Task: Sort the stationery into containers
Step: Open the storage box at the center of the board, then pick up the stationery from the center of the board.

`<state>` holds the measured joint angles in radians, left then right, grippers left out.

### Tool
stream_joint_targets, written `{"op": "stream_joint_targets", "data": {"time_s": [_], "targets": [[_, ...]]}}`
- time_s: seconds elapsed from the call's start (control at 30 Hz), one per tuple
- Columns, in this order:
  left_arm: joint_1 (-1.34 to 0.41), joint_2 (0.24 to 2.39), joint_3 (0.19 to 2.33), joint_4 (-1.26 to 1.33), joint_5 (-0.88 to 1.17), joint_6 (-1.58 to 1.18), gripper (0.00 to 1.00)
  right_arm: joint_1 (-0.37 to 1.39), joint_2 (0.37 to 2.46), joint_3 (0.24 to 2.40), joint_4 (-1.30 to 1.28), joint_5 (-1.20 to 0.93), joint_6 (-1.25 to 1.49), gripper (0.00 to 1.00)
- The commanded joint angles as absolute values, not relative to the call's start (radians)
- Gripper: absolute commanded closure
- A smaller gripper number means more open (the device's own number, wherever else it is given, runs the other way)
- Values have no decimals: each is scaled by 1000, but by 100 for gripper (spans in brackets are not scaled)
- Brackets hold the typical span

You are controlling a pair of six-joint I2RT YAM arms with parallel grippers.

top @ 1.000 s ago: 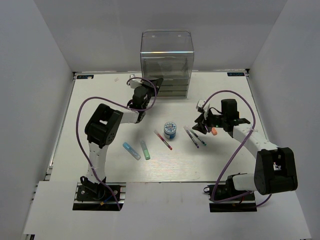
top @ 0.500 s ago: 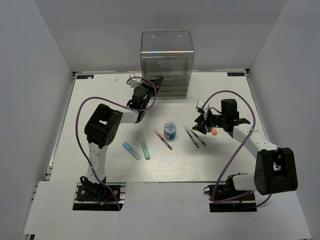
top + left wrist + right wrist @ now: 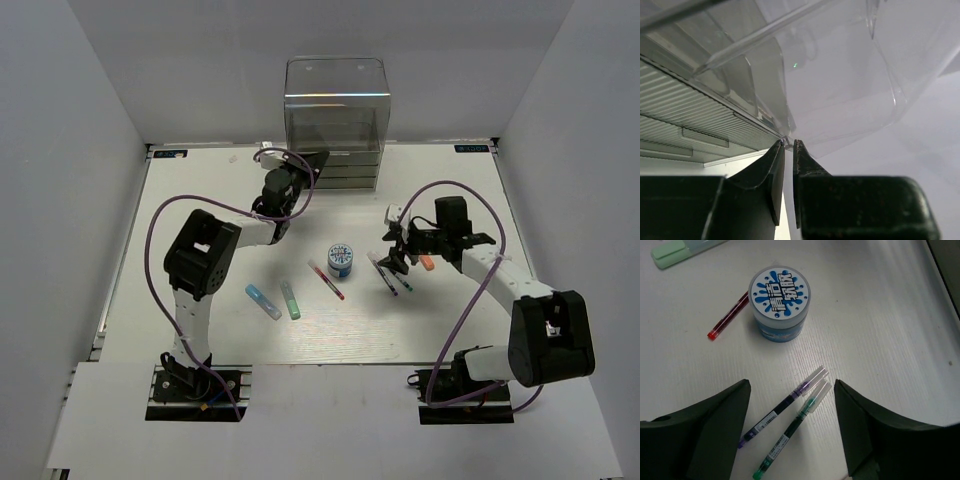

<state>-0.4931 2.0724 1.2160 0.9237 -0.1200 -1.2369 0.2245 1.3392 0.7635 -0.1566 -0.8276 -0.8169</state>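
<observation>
The clear box [image 3: 335, 120] stood at the far middle of the table [image 3: 200, 190], its drawers facing near. The left claw [image 3: 296, 172] [image 3: 788, 145] was at the box's near left corner, its fingers pressed almost together. In the wrist view they seemed to pinch a thin clear lip of the box, though the plastic there was hard to read. Compared with a second earlier, the box's clear upper part sat slightly farther and to the right, and the left claw had gone a little farther with it.

The right claw [image 3: 397, 253] [image 3: 790, 390] hung spread wide over the two dark pens [image 3: 388, 272], holding nothing. It had moved a little left since the earlier frame. The pens lay side by side, almost parallel, their long axes running from far left to near right with the clear caps at the far-left ends. One was purple [image 3: 782, 407] and one was green [image 3: 790, 432]. The orange-tipped marker [image 3: 427, 263] lay just right of them.

The round jar [image 3: 341, 260] [image 3: 779, 302] stood upright near the table's middle. The red pen [image 3: 327, 280] [image 3: 729, 316] lay just beside it, on the same diagonal as the dark pens. Farther left lay the light-blue marker [image 3: 263, 301], also angled far left to near right. The green marker [image 3: 290, 299] beside it ran almost far to near. None of these had shifted.
</observation>
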Motion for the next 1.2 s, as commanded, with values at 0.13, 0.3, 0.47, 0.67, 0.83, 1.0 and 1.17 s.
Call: {"op": "stream_joint_targets", "data": {"time_s": [0.13,0.3,0.47,0.67,0.83,1.0,1.17], "targets": [[-497,1933,1258,1014,-104,-1209,75,265,1397,851,-176,-887,-928,14],[-497,1924,1258,1023,-104,-1209,75,304,1466,891,-149,-876,-956,10],[-497,1905,1258,1023,-104,-1209,74,351,1532,922,-126,-858,-965,10],[-497,1896,1249,1023,-104,-1209,72,391,1612,965,-127,-821,-994,10],[-497,1887,1238,1032,-104,-1209,72,422,1658,1006,-118,-802,-992,10],[-497,1887,1238,1032,-104,-1209,72,457,1690,1029,-126,-793,-999,10],[-497,1887,1238,1032,-104,-1209,72,488,1723,1049,-120,-773,-994,10]]}}
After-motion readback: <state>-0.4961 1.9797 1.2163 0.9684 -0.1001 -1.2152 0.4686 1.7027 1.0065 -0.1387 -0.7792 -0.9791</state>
